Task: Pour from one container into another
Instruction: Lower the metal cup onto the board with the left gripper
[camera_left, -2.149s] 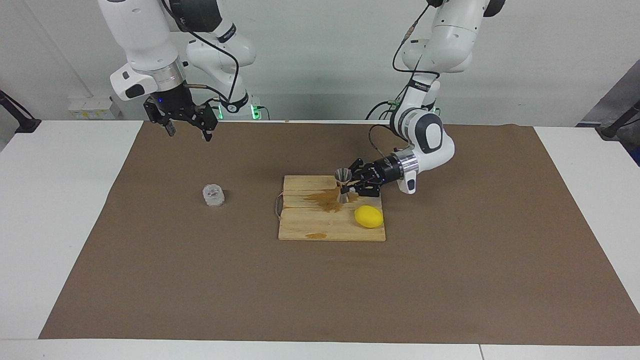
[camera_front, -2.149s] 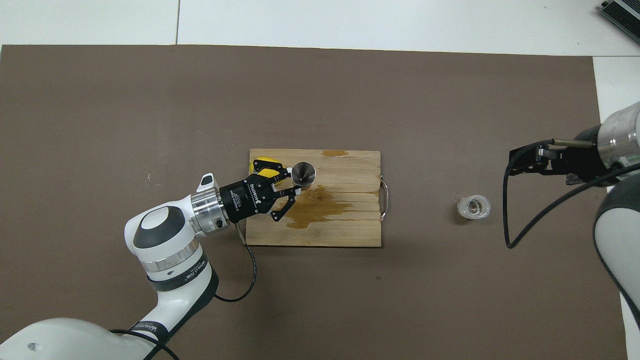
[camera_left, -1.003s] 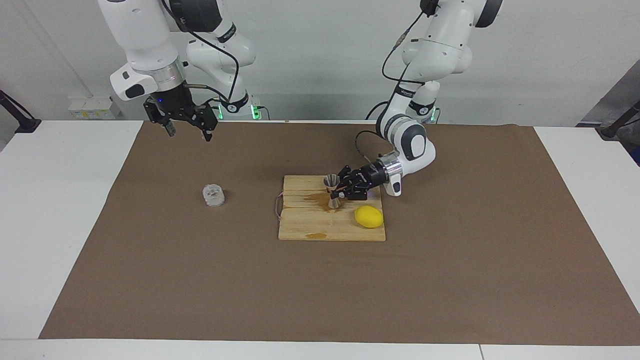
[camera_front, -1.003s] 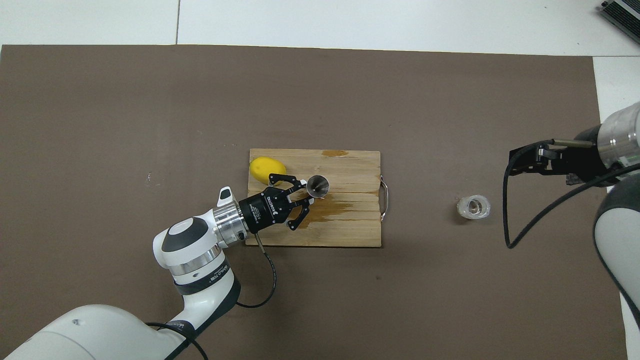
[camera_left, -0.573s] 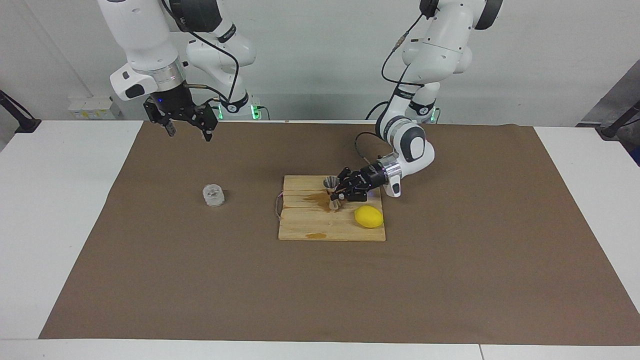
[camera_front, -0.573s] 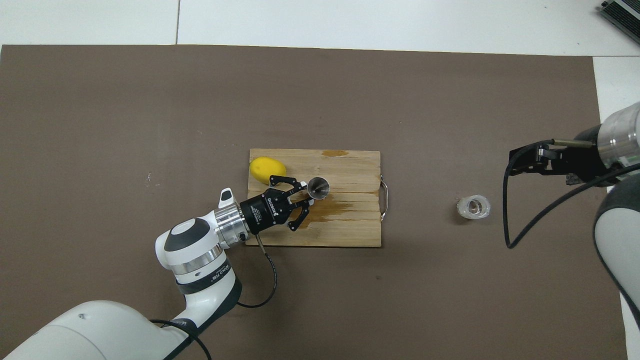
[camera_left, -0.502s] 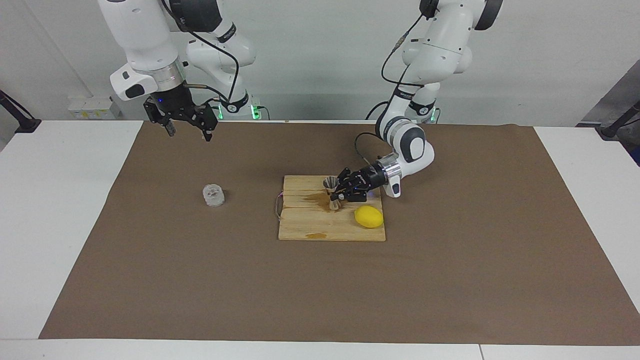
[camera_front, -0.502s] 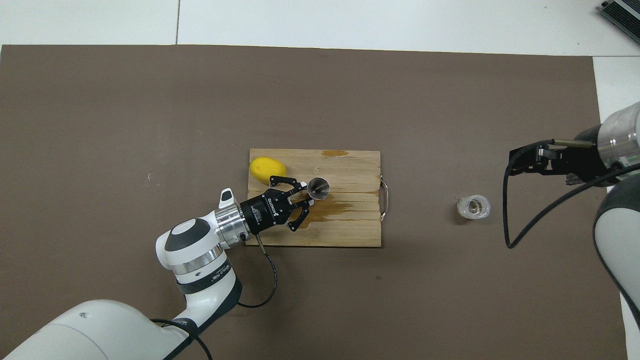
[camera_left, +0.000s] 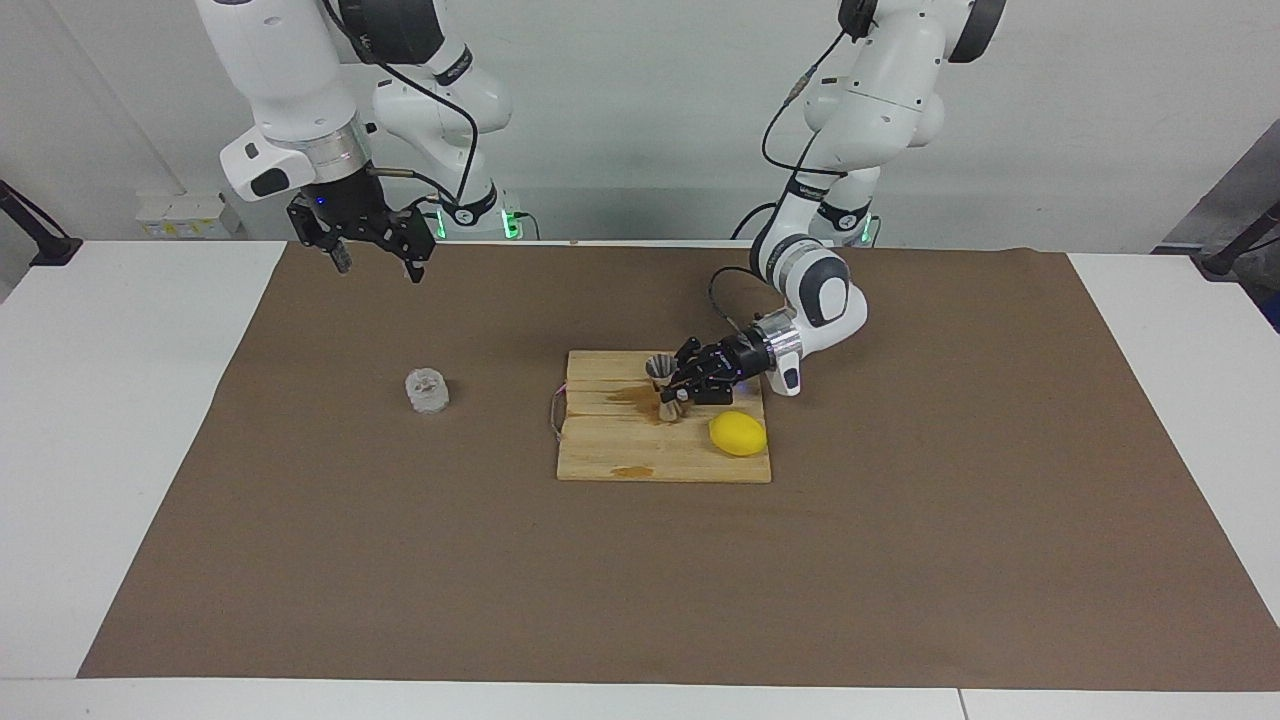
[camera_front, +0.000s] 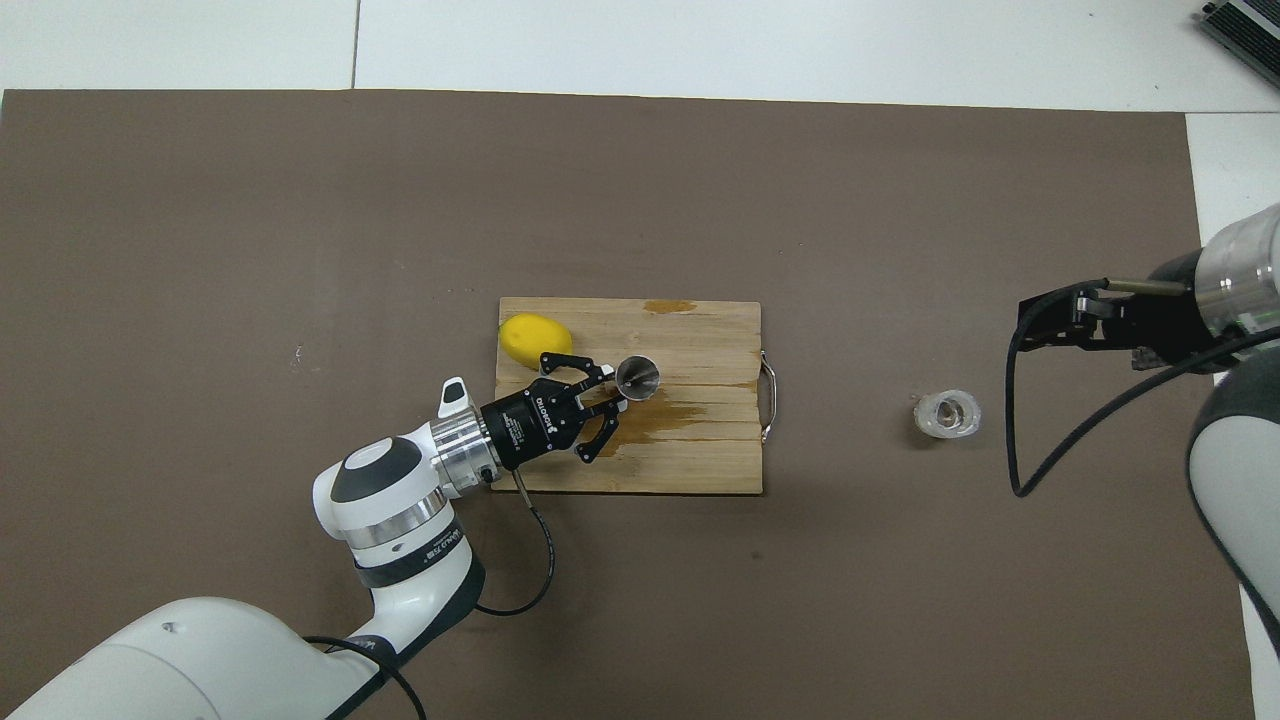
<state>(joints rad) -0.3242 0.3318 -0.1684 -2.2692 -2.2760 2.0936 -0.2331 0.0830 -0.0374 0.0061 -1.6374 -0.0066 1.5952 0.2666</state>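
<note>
The left gripper (camera_left: 678, 386) is clamped on the waist of the jigger (camera_left: 665, 386), which stands on the board (camera_left: 640, 450) at the edge of a brown stain (camera_front: 665, 418), its open mouth up. Against 2 seconds ago, the jigger and gripper have come down onto the board and a little toward the right arm's end, off the spot just beside the lemon (camera_left: 738, 433), so the lemon now lies clear of the fingers and fully visible from above; the left arm's elbow has swung in nearer the board too. Over the last half second almost nothing moves, only a slight settling of the wrist. The glass cup (camera_left: 427, 391) sits on the brown mat (camera_left: 900, 560) well apart from the board, toward the right arm's end, in the same place as before. The right gripper (camera_left: 375, 262) hangs with its fingers spread wide and holding nothing, over the mat's edge near its base, and the right arm waits unchanged.
</note>
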